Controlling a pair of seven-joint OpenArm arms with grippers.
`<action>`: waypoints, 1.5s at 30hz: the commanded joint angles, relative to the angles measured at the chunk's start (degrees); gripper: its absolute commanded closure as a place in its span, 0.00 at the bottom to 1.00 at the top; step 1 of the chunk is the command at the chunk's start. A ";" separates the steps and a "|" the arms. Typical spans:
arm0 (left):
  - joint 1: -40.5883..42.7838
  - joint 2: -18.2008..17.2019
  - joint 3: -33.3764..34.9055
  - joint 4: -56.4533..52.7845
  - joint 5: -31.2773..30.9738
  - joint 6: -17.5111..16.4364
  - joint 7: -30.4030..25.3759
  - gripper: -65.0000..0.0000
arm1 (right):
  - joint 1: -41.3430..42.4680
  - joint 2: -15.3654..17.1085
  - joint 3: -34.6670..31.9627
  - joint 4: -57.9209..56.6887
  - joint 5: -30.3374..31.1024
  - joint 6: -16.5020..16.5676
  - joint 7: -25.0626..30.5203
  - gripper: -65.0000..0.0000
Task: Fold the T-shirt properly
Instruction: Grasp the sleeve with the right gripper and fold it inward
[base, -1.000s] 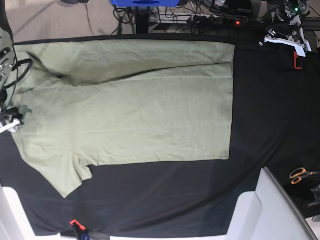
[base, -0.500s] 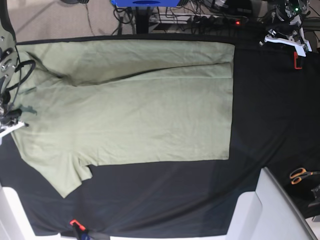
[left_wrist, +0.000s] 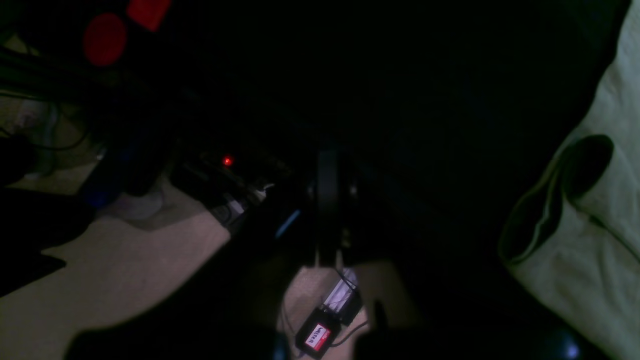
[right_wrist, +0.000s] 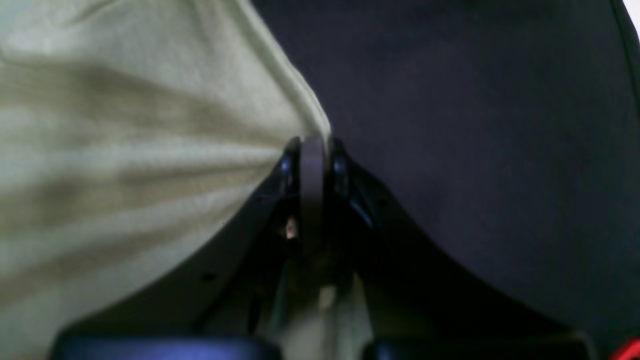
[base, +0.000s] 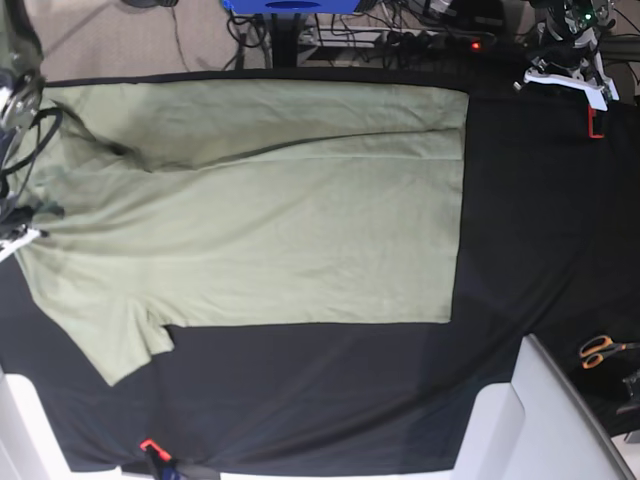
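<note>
A: We have the T-shirt (base: 270, 210) lying flat on the black-covered counter (base: 530, 220), filling its left and middle, collar end at the far left edge of the base view. Our right gripper (right_wrist: 314, 142) is pinched closed on the shirt's edge there, and the cloth fans out from the pinch in tight ridges.

B: So we are dragging or straightening it by that edge. We judge the pull should stay low and even, in line with the shirt's length, so the hem at the right stays square and the long crease near the far side does not deepen.

A: And the left gripper (left_wrist: 327, 210)?

B: Its wrist view is nearly black; the jaws look close together with nothing between them, but we cannot tell for sure. It sits off at the far right corner, away from the cloth, with only a fold at the hem corner visible at the right of its view.

A: Against the earlier base frames, the whole shirt has slid left: the hem has moved off toward the left, and the near sleeve sits closer to the left edge.
</note>
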 joint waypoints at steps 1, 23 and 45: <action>0.32 -0.51 -0.30 0.93 -0.13 -0.14 -0.80 1.00 | 0.39 0.25 0.18 4.16 0.31 1.37 0.08 1.00; -0.47 -0.51 -0.30 0.93 -0.04 -0.14 -0.71 1.00 | -18.87 -14.43 -0.35 54.00 0.31 5.85 -29.98 1.00; -1.26 -0.51 -0.30 0.58 -0.04 -0.14 -0.71 1.00 | -6.82 -7.92 0.18 41.17 11.03 14.03 -40.44 0.31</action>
